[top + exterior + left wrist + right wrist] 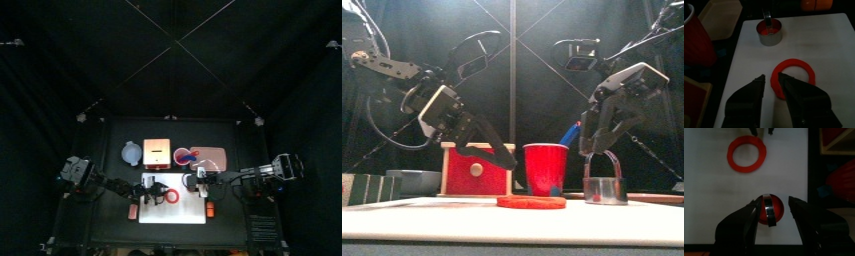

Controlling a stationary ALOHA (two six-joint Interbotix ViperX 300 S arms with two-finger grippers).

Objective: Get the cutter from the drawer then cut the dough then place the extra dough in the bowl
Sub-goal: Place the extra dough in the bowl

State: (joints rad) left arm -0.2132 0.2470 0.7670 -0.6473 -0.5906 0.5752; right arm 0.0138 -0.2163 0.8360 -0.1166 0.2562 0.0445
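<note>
A red dough ring (170,196) (531,201) lies on the white cutting board (174,217). To its right stands the round metal cutter (604,187) (771,33) with a red dough disc inside it. My right gripper (772,210) hangs open just above the cutter (771,213), one jaw on each side of its wire handle. My left gripper (773,80) hovers a little above the ring's (795,78) near edge, its jaws slightly open and holding nothing.
Behind the board stand the wooden box with its red drawer front (476,170), the red cup (547,168) with toy knives beside the pink tray (211,158), and the blue-grey bowl (128,153) at the back left.
</note>
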